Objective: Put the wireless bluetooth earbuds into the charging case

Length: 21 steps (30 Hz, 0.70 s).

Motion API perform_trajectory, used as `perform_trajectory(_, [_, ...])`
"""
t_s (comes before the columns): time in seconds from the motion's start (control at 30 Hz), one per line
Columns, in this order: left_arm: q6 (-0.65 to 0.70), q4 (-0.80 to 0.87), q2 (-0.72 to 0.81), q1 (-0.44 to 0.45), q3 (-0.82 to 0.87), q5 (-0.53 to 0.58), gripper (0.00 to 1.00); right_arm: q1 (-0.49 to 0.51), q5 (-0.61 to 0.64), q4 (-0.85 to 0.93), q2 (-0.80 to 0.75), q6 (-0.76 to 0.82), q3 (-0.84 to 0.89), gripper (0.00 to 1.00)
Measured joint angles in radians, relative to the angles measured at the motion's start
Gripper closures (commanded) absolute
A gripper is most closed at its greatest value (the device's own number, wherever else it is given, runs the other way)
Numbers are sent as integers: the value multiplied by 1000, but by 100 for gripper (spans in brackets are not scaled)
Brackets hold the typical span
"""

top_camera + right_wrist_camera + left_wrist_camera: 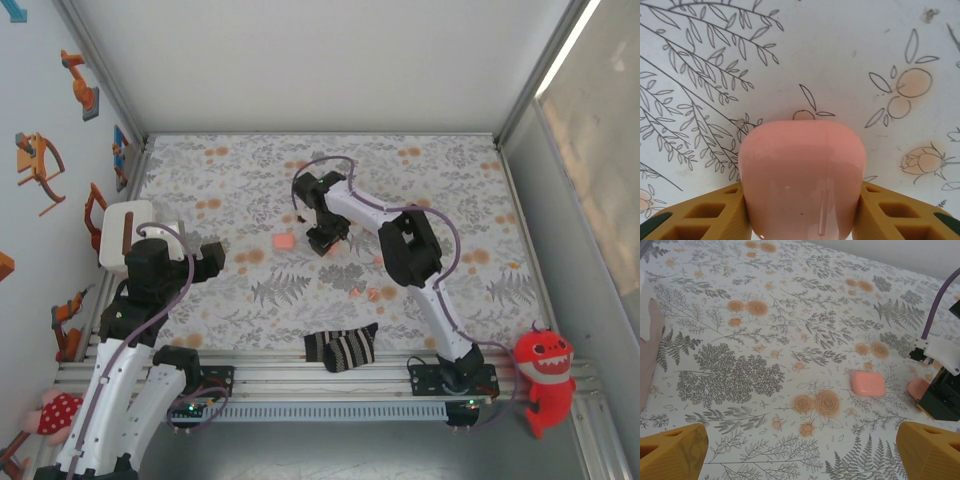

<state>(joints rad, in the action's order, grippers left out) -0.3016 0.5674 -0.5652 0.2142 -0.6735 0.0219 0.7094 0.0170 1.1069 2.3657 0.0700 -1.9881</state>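
Two salmon-pink charging cases are in view. One charging case (801, 165) sits between my right gripper's (801, 205) yellow fingers (710, 215), which press against both of its sides just above the floral cloth. From the left wrist view this held case (918, 388) peeks out beside the black right gripper (940, 397). The other case (283, 242) (868, 383) lies closed on the cloth just left of the right gripper (327, 240). Two tiny coral earbuds (365, 292) lie on the cloth nearer the arm bases. My left gripper (212, 258) (800, 455) hovers wide open at the left, holding nothing.
A black-and-white striped cloth (341, 348) lies at the near edge between the arm bases. A white object (125, 235) stands at the left edge, and a red plush toy (543, 375) sits outside the right corner. White walls enclose the floral cloth (450, 190).
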Motion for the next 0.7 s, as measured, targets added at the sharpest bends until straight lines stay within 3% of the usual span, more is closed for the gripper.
perform_trajectory(0.3, [-16,-9,0,0,3,-29,4,0,29,-96,-121,15,113,54])
perform_trajectory(0.53, [-51,-15,-33,0,1,-83,3,0,37,-229,-358,53,290,55])
perform_trajectory(0.7, [-90,-19,-151,-6,-55,-195,3,2,21,-367,-568,117,454,56])
